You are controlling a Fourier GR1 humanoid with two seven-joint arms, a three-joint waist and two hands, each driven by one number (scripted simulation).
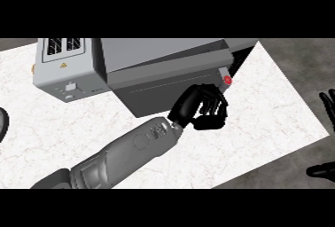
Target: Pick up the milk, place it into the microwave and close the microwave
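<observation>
The grey microwave (163, 53) stands at the back of the white counter (262, 115). Its dark door (157, 91) is swung nearly against the body, leaving a narrow dark gap (241, 60) at the right end. A small red round spot (227, 80) shows at the door's right edge. The milk is not visible anywhere. My left hand (200, 106) rests against the door's front near its right end, fingers loosely bent and holding nothing. My right hand (327, 106) shows at the right edge, off the counter, open with fingers up.
A light grey vented box (65, 62) adjoins the microwave on the left. A dark curved rim (3, 124) pokes in at the left edge. The counter's right edge runs diagonally, with dark floor (307, 66) beyond it.
</observation>
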